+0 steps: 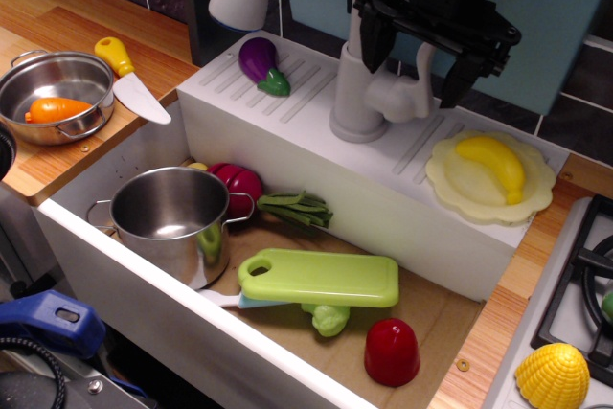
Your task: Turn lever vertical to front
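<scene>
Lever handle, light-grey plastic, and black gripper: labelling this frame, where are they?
Light-grey plastic lever handle (422,72), main view, its upright rounded shaft.
Black gripper (419,62), main view, between its open fingertips.

No legible text or labels anywhere

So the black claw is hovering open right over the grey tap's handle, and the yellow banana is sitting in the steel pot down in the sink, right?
Not quite. The yellow plastic banana lies on the pale scalloped plate on the white ledge, not in the steel pot, which looks empty. The rest holds in the observation image: the black claw hangs open over the light-grey tap lever.
</scene>
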Available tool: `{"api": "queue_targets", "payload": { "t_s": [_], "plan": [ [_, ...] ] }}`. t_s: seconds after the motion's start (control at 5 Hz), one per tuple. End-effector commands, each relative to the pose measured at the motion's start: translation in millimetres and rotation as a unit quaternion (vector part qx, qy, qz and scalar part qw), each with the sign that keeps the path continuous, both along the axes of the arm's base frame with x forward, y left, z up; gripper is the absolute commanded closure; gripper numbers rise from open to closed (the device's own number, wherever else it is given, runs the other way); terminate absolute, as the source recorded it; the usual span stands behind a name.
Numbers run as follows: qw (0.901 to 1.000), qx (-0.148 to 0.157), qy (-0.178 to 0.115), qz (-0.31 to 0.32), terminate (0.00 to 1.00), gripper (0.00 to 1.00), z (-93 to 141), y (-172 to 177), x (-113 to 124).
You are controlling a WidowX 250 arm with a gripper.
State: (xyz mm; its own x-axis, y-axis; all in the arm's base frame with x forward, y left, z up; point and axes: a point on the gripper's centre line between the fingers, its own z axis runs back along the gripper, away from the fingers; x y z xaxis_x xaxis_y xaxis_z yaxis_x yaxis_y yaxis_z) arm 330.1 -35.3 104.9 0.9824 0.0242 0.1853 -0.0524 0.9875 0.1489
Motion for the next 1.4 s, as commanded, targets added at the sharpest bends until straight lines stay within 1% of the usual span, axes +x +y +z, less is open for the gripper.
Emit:
{"api": "queue_targets", "payload": {
  "t_s": [0.0, 0.2, 0.4, 0.6, 0.8, 1.0, 1.2],
  "plan": [
    [1.0000, 0.000, 0.000, 0.000, 0.00, 0.00, 0.0, 0.0, 0.0],
    [0.9992, 0.001, -0.034, -0.019, 0.00, 0.00, -4.2, 3.5, 9.6],
    [0.9971, 0.013, -0.068, -0.031, 0.00, 0.00, -6.2, 8.1, 25.0],
    [0.9934, 0.040, -0.099, -0.043, 0.00, 0.00, -7.5, 9.5, 37.3],
    [0.9915, 0.044, -0.112, -0.050, 0.00, 0.00, -5.5, 11.4, 45.5],
    [0.9916, 0.039, -0.113, -0.049, 0.00, 0.00, -3.7, 11.6, 49.5],
    [0.9925, 0.030, -0.112, -0.041, 0.00, 1.00, 1.1, 7.9, 49.6]
  ]
}}
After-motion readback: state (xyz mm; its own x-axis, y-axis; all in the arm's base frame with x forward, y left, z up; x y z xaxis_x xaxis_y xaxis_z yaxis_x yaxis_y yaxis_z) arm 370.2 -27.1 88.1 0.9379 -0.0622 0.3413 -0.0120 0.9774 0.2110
